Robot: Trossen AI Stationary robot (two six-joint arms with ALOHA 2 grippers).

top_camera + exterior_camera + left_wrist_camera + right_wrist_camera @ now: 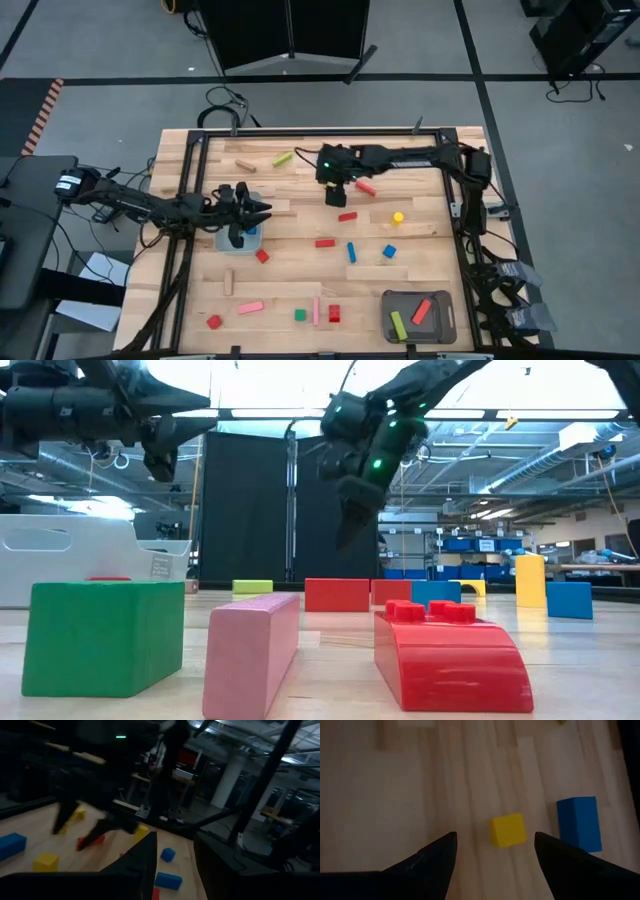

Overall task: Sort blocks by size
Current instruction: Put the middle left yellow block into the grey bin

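Observation:
Painted blocks lie scattered flat on the wooden table (pixel 420 180): red pieces (pixel 347 216), a blue bar (pixel 351 252), a yellow piece (pixel 398 216), pink bars (pixel 250 308) and a green cube (pixel 299 314). My right gripper (pixel 336 197) hangs open above the middle of the table. In its wrist view its fingers (pixel 495 837) stand on either side of a yellow cube (pixel 508 830) below them, beside a blue block (pixel 577 822). My left gripper (pixel 262 212) is open and empty, raised over the far right corner of a light grey tray (pixel 228 243) that holds a blue block (pixel 252 233).
A dark grey tray (pixel 440 325) at the near right holds a yellow-green bar (pixel 397 325) and a red bar (pixel 421 310). A plain wood bar (pixel 245 164) and a yellow-green bar (pixel 283 158) lie at the far side. A black metal frame (pixel 190 180) runs along the table's edges.

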